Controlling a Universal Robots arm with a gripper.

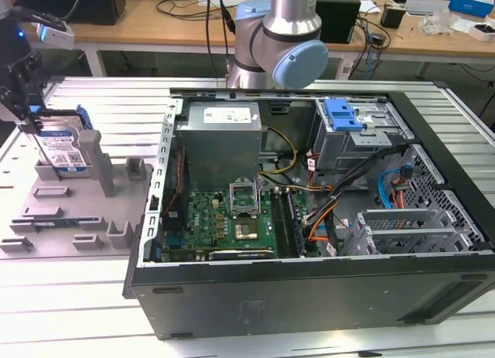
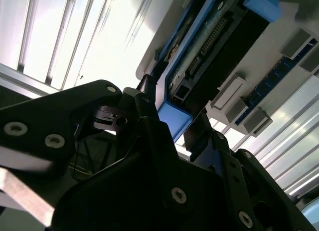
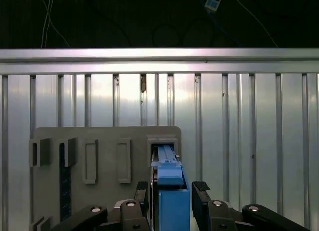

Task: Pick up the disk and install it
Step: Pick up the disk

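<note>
The disk (image 1: 66,151), a silver drive with a white-and-blue label in a blue carrier, stands on edge in a slot of the grey holder plate (image 1: 73,199) at the exterior view's left. My gripper (image 1: 35,126) comes down on its top edge from above. In the first wrist view the disk's blue edge (image 3: 167,163) runs between my two fingers (image 3: 201,193), which stand apart on both sides; the gripper (image 3: 171,191) is not shut on it. The second wrist view has the same blue corner (image 2: 175,118) between the open fingers, connector side (image 2: 209,46) beyond.
An open computer case (image 1: 309,296) lies at the exterior view's right, with motherboard (image 1: 232,215), power supply (image 1: 220,138) and a drive cage with a blue latch (image 1: 343,114). The arm's base joints (image 1: 278,41) stand behind it. The grey holder plate (image 3: 99,136) carries several other slots and blocks.
</note>
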